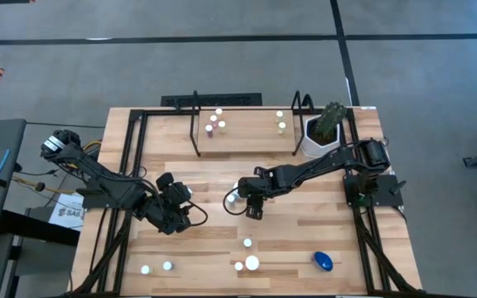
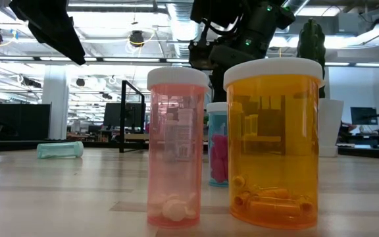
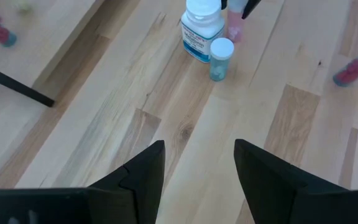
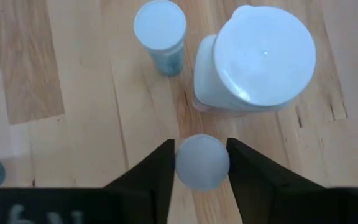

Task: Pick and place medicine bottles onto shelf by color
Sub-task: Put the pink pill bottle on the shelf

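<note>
- The right wrist view showed the right pincer clamped on a small white-capped bottle beside a large white bottle at table centre.
- The label's writing was unreadable.
- The left pincer hovered with its fingers apart, pointing right.
- The shelf stood far.

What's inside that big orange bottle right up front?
Orange capsules lie heaped at the bottom of the orange bottle; above them it looks empty under its white cap. Behind it, a teal bottle holding pink pills is partly covered; whatever else stands behind is hidden.
</note>
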You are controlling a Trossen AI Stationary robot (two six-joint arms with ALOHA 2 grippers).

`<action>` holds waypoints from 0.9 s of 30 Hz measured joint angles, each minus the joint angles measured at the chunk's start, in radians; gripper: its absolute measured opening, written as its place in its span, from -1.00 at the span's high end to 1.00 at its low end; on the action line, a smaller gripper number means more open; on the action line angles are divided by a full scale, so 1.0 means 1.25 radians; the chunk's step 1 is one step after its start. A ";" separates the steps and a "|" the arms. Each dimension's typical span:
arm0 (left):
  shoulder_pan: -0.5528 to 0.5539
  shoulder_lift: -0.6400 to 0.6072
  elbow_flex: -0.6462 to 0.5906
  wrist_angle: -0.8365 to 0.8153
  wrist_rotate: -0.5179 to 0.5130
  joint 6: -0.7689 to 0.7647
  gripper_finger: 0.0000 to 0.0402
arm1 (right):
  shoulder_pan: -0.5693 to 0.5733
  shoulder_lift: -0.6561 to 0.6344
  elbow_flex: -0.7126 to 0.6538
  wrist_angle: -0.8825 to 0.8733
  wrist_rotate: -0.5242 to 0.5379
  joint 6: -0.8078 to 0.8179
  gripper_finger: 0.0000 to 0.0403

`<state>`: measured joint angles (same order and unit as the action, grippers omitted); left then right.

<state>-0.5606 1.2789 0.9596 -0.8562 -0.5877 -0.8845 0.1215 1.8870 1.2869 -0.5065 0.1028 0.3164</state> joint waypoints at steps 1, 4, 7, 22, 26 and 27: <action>0.000 0.000 0.000 0.000 0.000 0.000 0.10 | 0.000 0.000 0.000 0.001 0.000 0.000 0.30; 0.000 0.000 0.000 0.000 0.000 0.000 0.10 | -0.002 -0.001 0.001 0.000 -0.014 -0.001 0.44; 0.000 0.000 0.000 0.000 0.000 0.000 0.10 | -0.007 -0.003 0.010 -0.020 -0.026 -0.002 0.47; 0.000 0.000 0.000 0.000 0.000 0.000 0.10 | -0.143 -0.004 0.165 -0.294 -0.020 -0.183 0.32; 0.000 0.000 0.000 -0.013 -0.001 -0.021 0.10 | -0.217 -0.004 0.189 -0.315 -0.019 -0.203 0.35; 0.000 0.000 0.000 -0.021 -0.002 -0.029 0.10 | -0.236 -0.006 0.194 -0.316 -0.019 -0.212 0.35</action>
<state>-0.5606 1.2789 0.9596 -0.8820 -0.5903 -0.9210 -0.1733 1.8801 1.5295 -0.9020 0.0788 0.0512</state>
